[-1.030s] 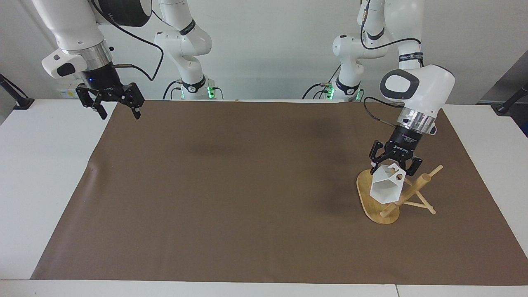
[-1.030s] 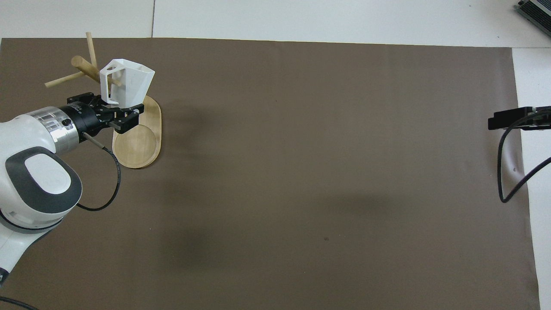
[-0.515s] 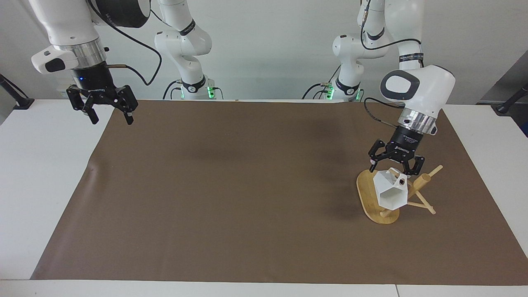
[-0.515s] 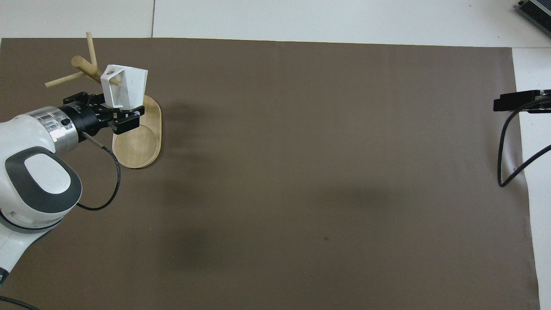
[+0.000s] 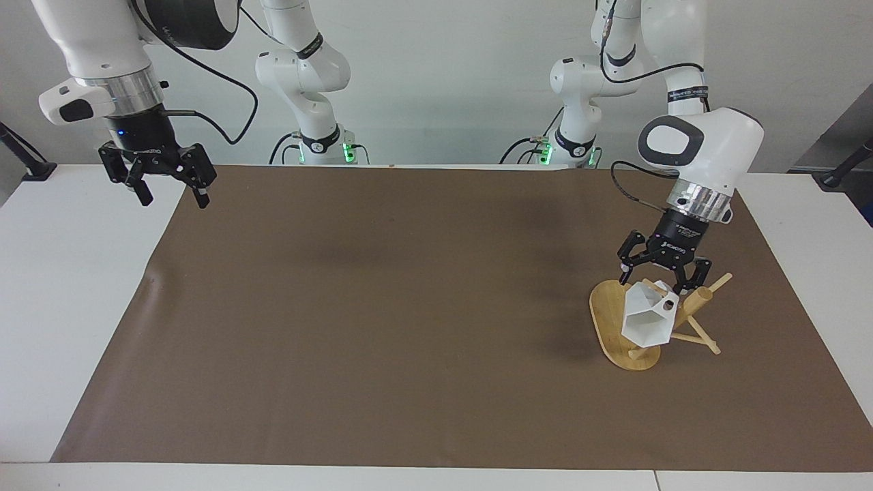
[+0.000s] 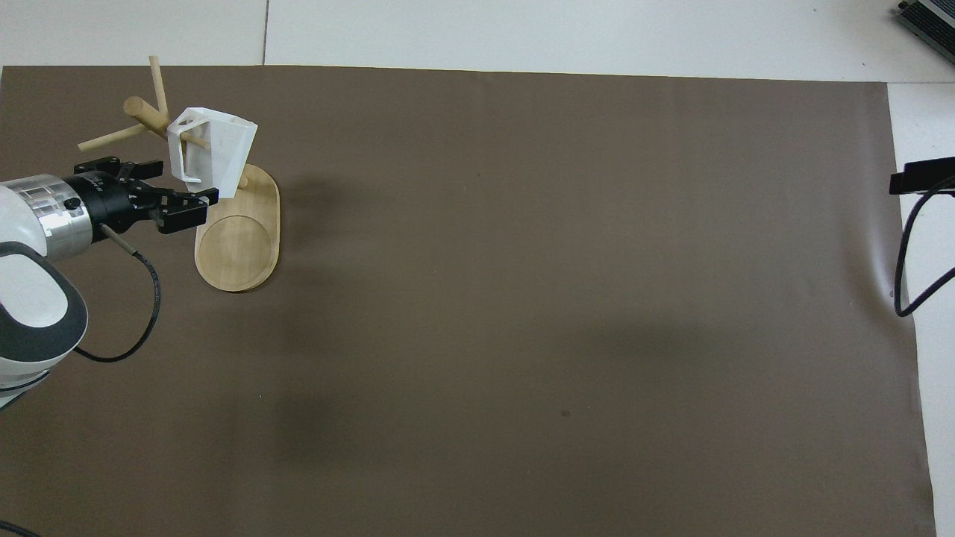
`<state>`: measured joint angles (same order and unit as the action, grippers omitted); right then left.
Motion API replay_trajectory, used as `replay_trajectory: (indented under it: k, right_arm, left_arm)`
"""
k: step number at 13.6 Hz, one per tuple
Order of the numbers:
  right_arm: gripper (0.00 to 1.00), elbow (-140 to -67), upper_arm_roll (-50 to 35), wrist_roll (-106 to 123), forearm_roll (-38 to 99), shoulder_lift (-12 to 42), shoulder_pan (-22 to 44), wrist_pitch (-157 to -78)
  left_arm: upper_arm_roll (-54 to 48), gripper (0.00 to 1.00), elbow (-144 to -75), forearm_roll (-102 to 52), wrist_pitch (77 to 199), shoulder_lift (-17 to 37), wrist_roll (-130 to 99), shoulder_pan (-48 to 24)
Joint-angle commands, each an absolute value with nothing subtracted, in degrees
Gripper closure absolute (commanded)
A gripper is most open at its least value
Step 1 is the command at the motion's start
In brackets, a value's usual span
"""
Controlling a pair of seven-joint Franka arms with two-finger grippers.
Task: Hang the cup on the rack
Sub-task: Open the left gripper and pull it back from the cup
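Hanging cup (image 5: pixel 646 320) beneath left end effector (image 5: pixel 662 278)

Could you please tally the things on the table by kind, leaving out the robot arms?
Cup: 1
Rack: 1
Brown mat: 1
Total: 3
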<state>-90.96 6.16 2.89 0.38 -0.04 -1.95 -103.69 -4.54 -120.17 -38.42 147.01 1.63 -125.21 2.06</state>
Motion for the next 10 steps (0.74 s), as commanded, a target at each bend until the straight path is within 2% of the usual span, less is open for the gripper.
replay_trajectory:
  k: [1, 6, 10]
  right_arm:
    - [0.0, -91.84, 5.27, 1.93, -0.53, -0.44, -3.34, -103.19]
    - [0.0, -92.11, 5.1, 1.67, -0.44, -0.79, -3.16, -100.21]
    - [0.0, -92.11, 5.1, 1.58, -0.35, -1.14, -2.99, -97.82]
  left_arm:
    - [-4.31, 0.0, -119.71, -34.29, 141.17, -0.17, -126.3, 4.12]
    - [-4.22, 0.0, -118.84, -23.05, 131.76, -4.65, -125.42, 7.12]
    - [-3.7, 0.0, -111.29, -17.14, 122.8, -3.87, -115.7, 8.0]
